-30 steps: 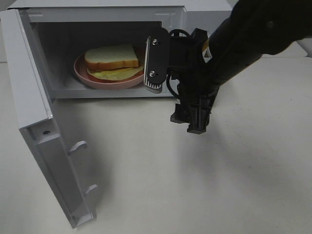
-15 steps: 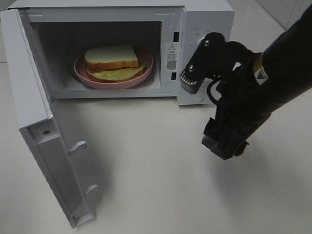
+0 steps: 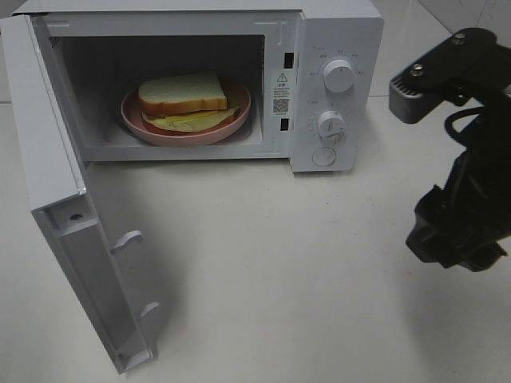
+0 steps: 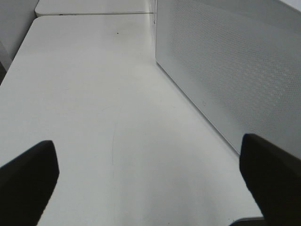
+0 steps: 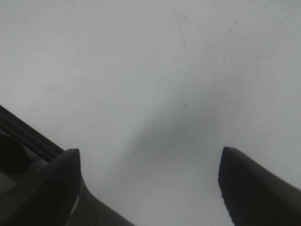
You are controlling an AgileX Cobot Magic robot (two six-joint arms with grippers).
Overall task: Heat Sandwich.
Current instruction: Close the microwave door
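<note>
- Exterior high view: we see the sandwich (image 3: 184, 96) lying on a pink plate (image 3: 134, 120) inside the microwave (image 3: 335, 32). The door (image 3: 56, 175) hangs wide open, and the oven stands toward the far left corner of the bench (image 3: 263, 279).
- Our right pincer (image 3: 455, 239) hovers at the bench's right edge, well apart from the sandwich. The microwave's control panel and its two knobs (image 3: 338, 76) lie between them.
- Right wrist view: its fingers (image 5: 47, 188) stand wide apart over bare bench, gripping nothing.
- Left wrist view: our left pincer (image 4: 150, 183) is likewise spread wide and empty, above the bench beside a white perforated panel (image 4: 225, 61). We cannot tell how far it stands from the sandwich.
</note>
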